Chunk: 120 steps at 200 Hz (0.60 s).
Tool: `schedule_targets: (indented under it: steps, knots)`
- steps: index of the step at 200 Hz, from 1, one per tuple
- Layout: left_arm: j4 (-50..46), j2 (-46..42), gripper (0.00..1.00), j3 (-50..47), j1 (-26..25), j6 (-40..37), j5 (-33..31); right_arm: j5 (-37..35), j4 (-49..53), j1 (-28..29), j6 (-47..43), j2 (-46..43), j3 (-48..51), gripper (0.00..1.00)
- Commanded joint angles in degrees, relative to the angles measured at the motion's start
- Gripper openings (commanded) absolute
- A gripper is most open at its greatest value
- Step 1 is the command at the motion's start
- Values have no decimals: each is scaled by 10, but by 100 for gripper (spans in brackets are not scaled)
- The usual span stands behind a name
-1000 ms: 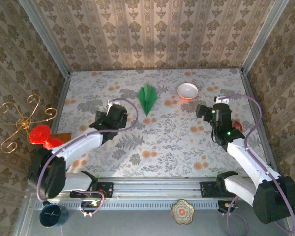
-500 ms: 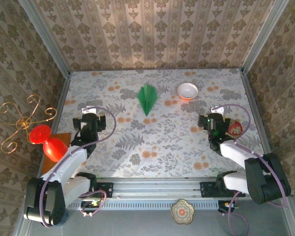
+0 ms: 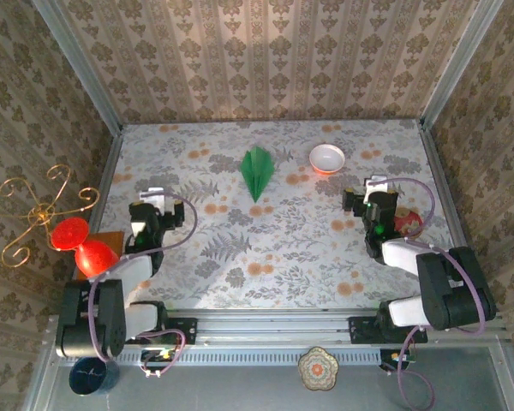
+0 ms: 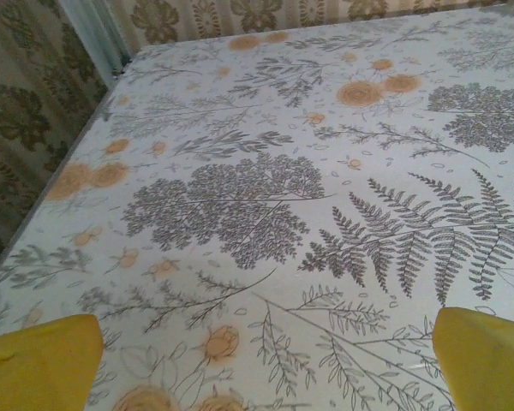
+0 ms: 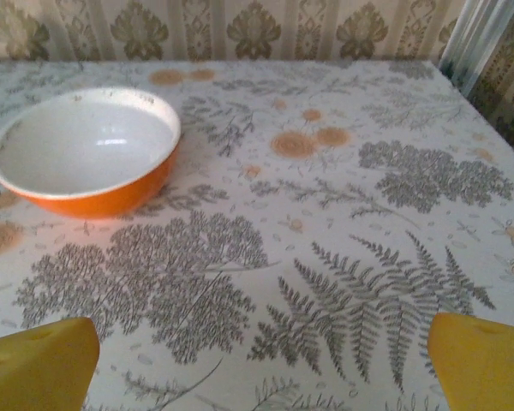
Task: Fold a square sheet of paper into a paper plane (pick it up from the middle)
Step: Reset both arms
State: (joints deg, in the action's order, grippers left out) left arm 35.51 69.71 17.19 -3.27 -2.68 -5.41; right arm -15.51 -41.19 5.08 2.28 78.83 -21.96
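Observation:
The bright-green paper lies folded as a pointed paper plane (image 3: 257, 171) at the far middle of the table, tip toward me, with nothing touching it. My left gripper (image 3: 153, 199) sits well to its left, open, its yellow fingertips (image 4: 38, 360) spread wide over bare tablecloth. My right gripper (image 3: 376, 188) sits to the plane's right, also open, with its yellow fingertips (image 5: 484, 360) apart and nothing between them. Both arms are folded back near their bases.
A white bowl (image 3: 327, 158) with an orange-red outside stands right of the plane and far left ahead of the right gripper (image 5: 86, 150). A red goblet-like object (image 3: 84, 247) and a gold wire stand (image 3: 34, 214) sit at the left edge. A small red item (image 3: 409, 223) lies beside the right arm.
The left arm has pulled back and leftward, away from the plane, and folded up. The right arm has also folded back toward its base. The plane has not moved.

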Motion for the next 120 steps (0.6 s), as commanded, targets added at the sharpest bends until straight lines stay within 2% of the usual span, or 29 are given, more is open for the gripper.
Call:
schedule_targets:
  steps: [1,30,49,120]
  knots:
    - [87,51,100,13,10,-6,81,48,-80,-25,1,31,14,100]
    - [58,84,100,52,11,-28,104,71,-111,-39,12,61,18,100]
    - [80,113,100,57,12,-35,105,73,-138,-40,11,88,16,100]
    - [156,187,100,54,31,-8,87,68,-86,-39,12,87,-9,100]
